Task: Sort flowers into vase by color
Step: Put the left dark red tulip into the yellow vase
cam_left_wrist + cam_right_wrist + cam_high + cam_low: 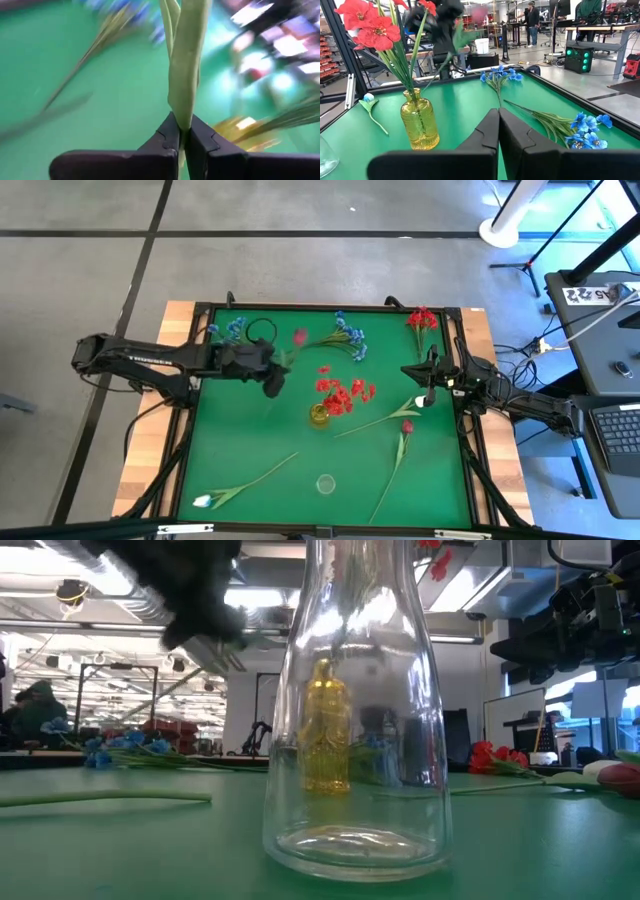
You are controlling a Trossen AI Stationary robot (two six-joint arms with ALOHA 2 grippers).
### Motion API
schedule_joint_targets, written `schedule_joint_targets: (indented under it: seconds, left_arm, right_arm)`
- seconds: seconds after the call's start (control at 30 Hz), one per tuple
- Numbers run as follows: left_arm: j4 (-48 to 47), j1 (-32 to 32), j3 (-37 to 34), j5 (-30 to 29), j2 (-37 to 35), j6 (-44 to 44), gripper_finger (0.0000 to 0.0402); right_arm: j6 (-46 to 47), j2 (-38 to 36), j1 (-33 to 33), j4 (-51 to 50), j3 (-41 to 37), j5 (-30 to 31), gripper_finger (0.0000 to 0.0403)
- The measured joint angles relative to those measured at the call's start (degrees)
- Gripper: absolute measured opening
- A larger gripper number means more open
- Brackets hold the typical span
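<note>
My left gripper [275, 372] hangs above the table's far middle, shut on a pink-budded flower [299, 337]. A yellow vase [318, 416] holds red blossoms [345, 393] at mid-table. A clear vase [325, 483] stands empty near the near edge. Lying on the green mat are blue sprays [350, 337] [230, 330], a red spray [422, 319], a pink tulip [407, 426], a white tulip [203, 501] and another long stem [375, 420]. My right gripper [498, 131] is shut on nothing, waiting by the right edge [425, 395]. My left gripper pinches the pink flower's green stem and leaf [183, 117] between its two fingers [167, 137]. The stem runs on away from the fingers toward the bud. In the right wrist view the flower [460, 37] is lifted clear of the mat.
The mat is boxed in by a black frame [330, 307]. In the low view the clear vase [350, 740] stands in front of the yellow vase [327, 730]. A white tulip lies at the near left [240, 440]. People and benches fill the room beyond.
</note>
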Motion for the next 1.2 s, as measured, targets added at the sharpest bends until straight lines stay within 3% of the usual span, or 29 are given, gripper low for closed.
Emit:
schedule_joint_targets:
  seconds: [0.27, 0.6, 0.93, 1.2]
  left_arm:
    - [17.2, -3.5, -2.1, -7.8, 0.0, 10.6, 0.0003]
    - [38.2, -9.9, -3.2, -0.5, 0.1, 22.8, 0.0003]
    - [50.1, -13.0, -3.2, -0.7, 0.1, 32.1, 0.0002]
    - [51.8, -12.1, -3.2, -0.8, 2.9, 33.0, 0.0002]
  right_arm:
    - [0.0, 0.0, 0.0, 0.0, 0.0, 0.0, 0.0010]
    - [0.0, 0.0, 0.0, 0.0, 0.0, 0.0, 0.0010]
    - [0.0, 0.0, 0.0, 0.0, 0.0, 0.0, 0.0010]
    - [0.0, 0.0, 0.0, 0.0, 0.0, 0.0, 0.0010]
